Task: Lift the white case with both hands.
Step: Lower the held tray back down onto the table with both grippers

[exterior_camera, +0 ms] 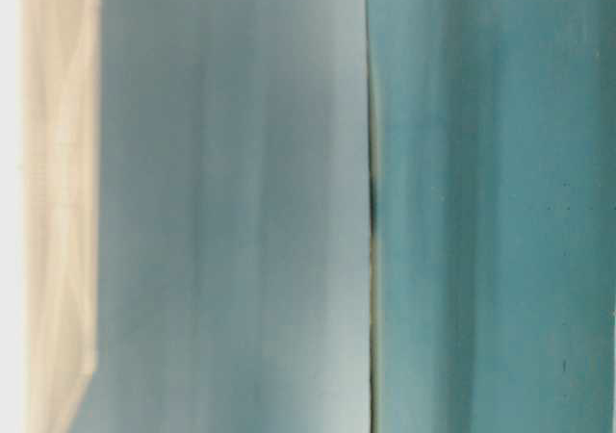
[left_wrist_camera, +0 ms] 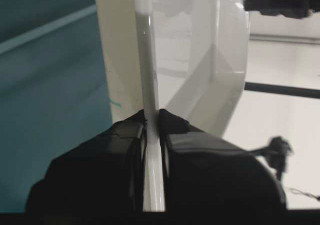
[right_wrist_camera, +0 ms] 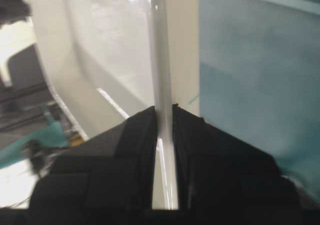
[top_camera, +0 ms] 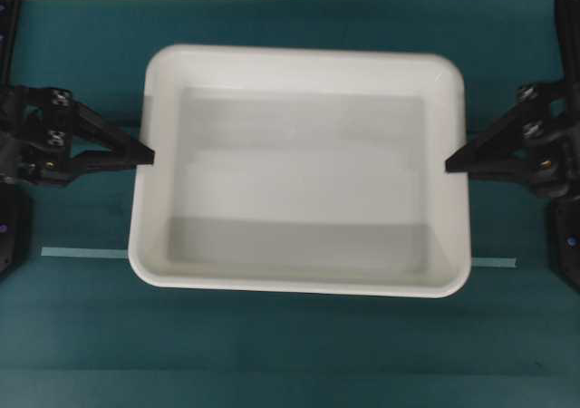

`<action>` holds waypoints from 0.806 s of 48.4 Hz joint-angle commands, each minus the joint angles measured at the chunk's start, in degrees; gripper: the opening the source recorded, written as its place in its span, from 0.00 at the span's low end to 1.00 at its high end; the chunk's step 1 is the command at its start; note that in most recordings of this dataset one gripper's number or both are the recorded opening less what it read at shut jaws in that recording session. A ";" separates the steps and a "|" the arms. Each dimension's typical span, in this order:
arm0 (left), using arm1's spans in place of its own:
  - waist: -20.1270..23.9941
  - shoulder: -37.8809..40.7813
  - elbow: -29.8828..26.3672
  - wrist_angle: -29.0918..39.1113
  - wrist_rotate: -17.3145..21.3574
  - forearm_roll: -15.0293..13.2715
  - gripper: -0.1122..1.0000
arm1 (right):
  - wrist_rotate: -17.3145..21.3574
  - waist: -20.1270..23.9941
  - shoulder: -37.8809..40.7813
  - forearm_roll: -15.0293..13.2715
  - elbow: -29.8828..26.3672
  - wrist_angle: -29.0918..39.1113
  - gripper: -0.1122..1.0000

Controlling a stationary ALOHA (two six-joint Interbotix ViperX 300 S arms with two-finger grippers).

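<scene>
Here the white case sits in the middle of the overhead view, over the teal table, its long sides running left to right and its open side facing up. Its rolled rim and sloping inner walls show clearly, and nothing lies inside it.

The left gripper reaches in from the left edge and meets the case at the middle of its left short side. In the left wrist view its two black fingers are closed tight on the thin white rim, one on each side of it. The right gripper comes in from the right edge and meets the middle of the right short side. In the right wrist view its fingers pinch the rim the same way, with the white edge running straight up between them.

A pale strip of tape on the table shows on both sides of the case, near its front corners.

The table-level view is blurred; it shows only a pale surface beside teal, and I cannot tell from it whether the case touches the table.
</scene>
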 commanded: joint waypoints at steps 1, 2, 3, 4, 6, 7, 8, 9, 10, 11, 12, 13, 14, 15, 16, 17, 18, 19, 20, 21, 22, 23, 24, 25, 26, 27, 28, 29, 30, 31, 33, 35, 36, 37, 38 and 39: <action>0.26 2.29 0.62 -1.23 0.26 0.26 0.14 | -0.09 0.09 2.29 0.00 1.93 -2.20 0.20; 0.26 2.55 0.97 -1.41 0.18 0.35 0.14 | -0.09 0.09 2.46 0.00 2.46 -2.55 0.20; 0.26 2.81 1.41 -1.49 0.18 0.26 0.14 | -0.09 0.09 2.55 0.00 3.08 -2.90 0.20; 0.26 3.08 1.93 -1.49 0.26 0.35 0.14 | -0.09 0.09 2.72 0.00 3.60 -3.25 0.20; 0.26 3.52 2.90 -1.49 0.18 0.35 0.14 | -0.09 0.18 2.99 0.00 4.75 -4.04 0.20; 0.26 3.78 3.34 -1.49 0.18 0.35 0.14 | -0.09 0.18 3.16 0.00 5.19 -4.39 0.20; 0.26 4.04 3.96 -1.58 0.18 0.35 0.14 | -0.09 0.18 3.25 0.00 5.62 -4.83 0.20; 0.26 4.22 4.39 -1.58 0.18 0.35 0.14 | -0.09 0.18 3.43 0.00 6.15 -5.19 0.20; 0.26 4.39 4.92 -1.58 0.18 0.35 0.14 | -0.09 0.18 3.60 0.09 6.59 -5.63 0.20; 0.26 4.66 5.45 -1.67 0.18 0.35 0.14 | -0.09 0.18 3.78 0.00 7.12 -6.06 0.20; 0.26 4.83 5.89 -1.76 0.18 0.35 0.14 | -0.09 0.18 4.04 0.00 7.65 -6.42 0.20; 0.26 5.10 6.24 -1.93 0.18 0.35 0.14 | -0.09 0.18 4.22 0.09 8.00 -6.77 0.20; 0.26 5.27 6.68 -1.93 0.18 0.35 0.14 | -0.09 0.18 4.48 0.00 8.53 -7.21 0.20; 0.26 5.54 7.29 -2.11 0.18 0.35 0.14 | -0.09 0.18 4.83 0.00 8.96 -7.56 0.20; 0.26 5.80 7.56 -2.29 0.18 0.35 0.14 | -0.09 0.18 5.10 0.00 9.40 -8.00 0.20; 0.35 5.98 8.00 -2.46 0.18 0.35 0.14 | -0.09 0.26 5.36 0.00 9.84 -8.35 0.20; 0.35 6.15 8.44 -2.72 0.18 0.35 0.14 | -0.18 0.35 5.71 0.00 10.28 -8.79 0.20; 0.35 6.24 8.88 -2.90 0.18 0.35 0.14 | -0.18 0.35 5.98 0.00 10.72 -9.23 0.20; 0.44 6.33 9.23 -3.16 0.18 0.26 0.14 | -0.18 0.44 6.33 0.09 11.25 -9.58 0.20; 0.53 6.42 9.67 -3.43 0.18 0.35 0.14 | -0.18 0.44 6.68 0.00 11.78 -10.02 0.20; 0.70 6.59 10.37 -3.78 0.18 0.35 0.14 | -0.18 0.53 6.94 0.00 12.13 -10.55 0.20; 0.88 6.59 10.90 -4.13 0.18 0.35 0.14 | -0.18 0.53 7.21 0.00 12.48 -10.99 0.20; 0.97 6.59 11.43 -4.39 0.18 0.35 0.14 | -0.18 0.53 7.73 0.00 13.10 -11.60 0.20; 1.14 6.59 11.95 -4.75 0.18 0.35 0.14 | -0.18 0.53 7.91 0.00 13.45 -12.13 0.20; 1.32 6.59 12.39 -5.10 0.18 0.35 0.14 | -0.18 0.53 8.17 0.00 13.89 -12.57 0.20; 1.49 6.59 12.92 -5.36 0.18 0.35 0.14 | -0.18 0.53 8.44 0.00 14.24 -13.01 0.20; 1.67 6.59 13.36 -5.71 0.18 0.35 0.14 | -0.18 0.53 8.70 0.00 14.59 -13.36 0.20; 1.93 6.50 13.89 -6.15 0.18 0.35 0.14 | -0.26 0.53 8.96 0.00 14.94 -13.97 0.20; 2.11 6.59 14.41 -6.50 0.18 0.26 0.14 | -0.44 0.53 9.23 0.09 15.38 -14.41 0.20; 2.29 6.59 14.85 -6.86 0.18 0.35 0.14 | -0.53 0.53 9.49 0.09 15.73 -14.85 0.20; 2.55 6.59 15.73 -7.56 0.18 0.35 0.14 | -0.79 0.53 10.11 0.00 16.35 -15.82 0.20; 2.81 6.77 16.52 -8.00 0.18 0.26 0.14 | -1.05 0.53 10.81 0.00 16.70 -16.70 0.20; 2.90 6.86 16.96 -8.17 0.18 0.35 0.14 | -1.05 0.53 11.16 0.00 16.96 -17.14 0.20; 2.99 6.94 17.31 -8.35 0.18 0.35 0.14 | -1.05 0.53 11.51 0.09 17.14 -17.49 0.20; 2.99 7.03 17.58 -8.44 0.18 0.35 0.14 | -1.14 0.53 11.87 0.00 17.31 -17.84 0.20; 3.08 7.12 17.84 -8.35 0.09 0.35 0.14 | -1.14 0.53 12.30 0.00 17.40 -18.11 0.20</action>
